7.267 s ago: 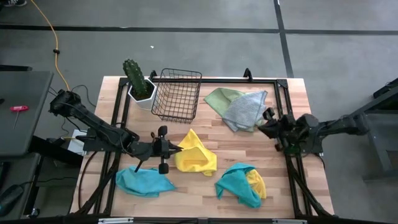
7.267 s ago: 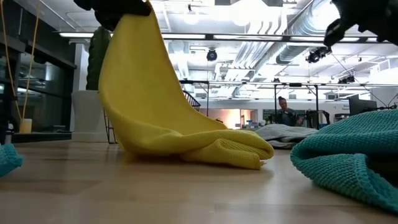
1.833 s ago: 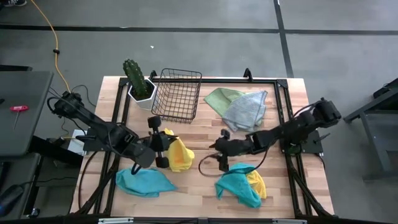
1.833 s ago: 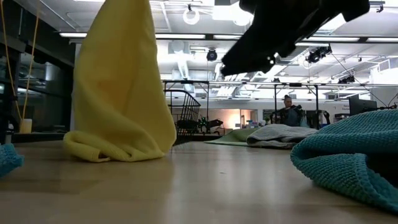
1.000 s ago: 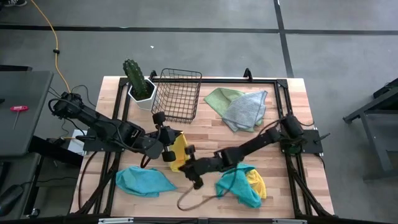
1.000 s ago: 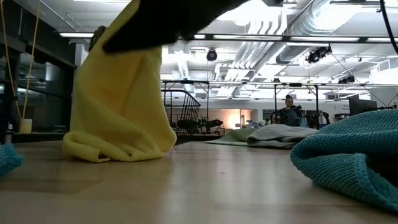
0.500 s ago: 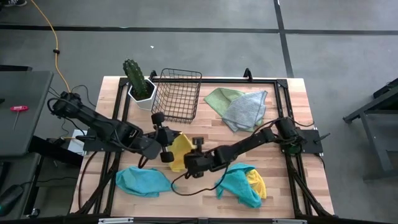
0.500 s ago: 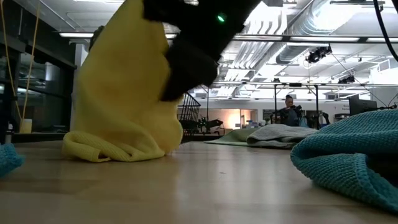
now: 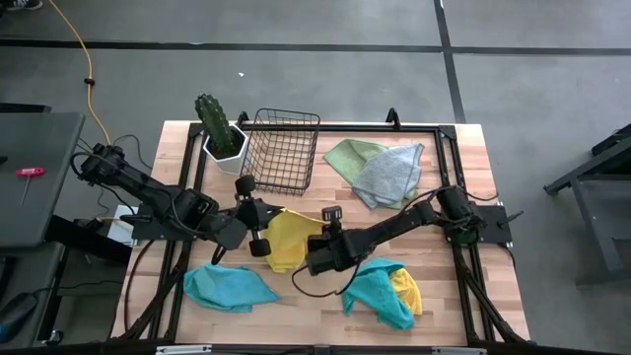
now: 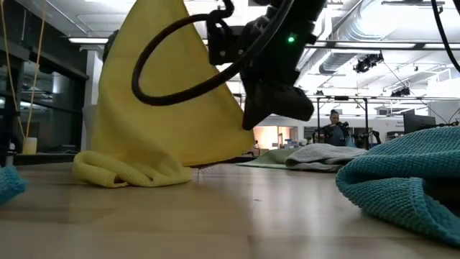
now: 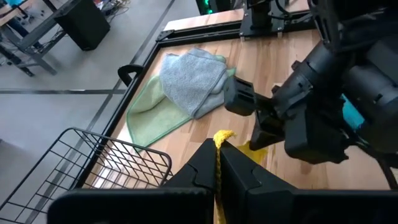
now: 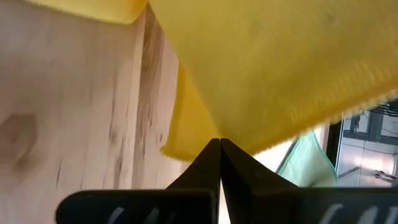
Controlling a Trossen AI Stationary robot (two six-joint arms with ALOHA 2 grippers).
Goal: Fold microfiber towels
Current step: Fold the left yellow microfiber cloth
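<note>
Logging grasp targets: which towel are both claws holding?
The yellow towel at the table's centre, pinched by the left claw and right claw. The teal, green and grey towels lie untouched.

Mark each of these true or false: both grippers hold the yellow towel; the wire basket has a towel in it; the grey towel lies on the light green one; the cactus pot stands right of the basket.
1. Both the left gripper and the right gripper are shut on the yellow towel: true.
2. The wire basket has a towel in it: false, no towel shows in it.
3. The grey towel lies partly on the light green towel: true.
4. The cactus pot stands right of the basket: false, it stands left of it in the high view.
</note>
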